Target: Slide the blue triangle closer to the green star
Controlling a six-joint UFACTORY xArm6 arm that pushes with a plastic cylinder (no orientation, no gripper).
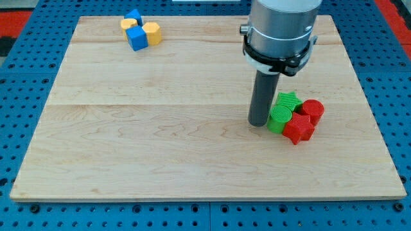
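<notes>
Blue blocks are sitting far away at the view's top left, mixed with yellow ones [151, 32]. The small blue one [133, 15] may be the blue triangle; I cannot tell for sure. The tip [258, 123] is standing just beside the green round block [279, 118], near the green star [288, 100] and red blocks [298, 128]. There is no pincer, only a rod. The push is not starting yet. Next, the tip probably needs to be going behind the blue one.

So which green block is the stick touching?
My tip sits right against the round green block, on its left in the view. The green star is behind that one, further up the view.
</notes>
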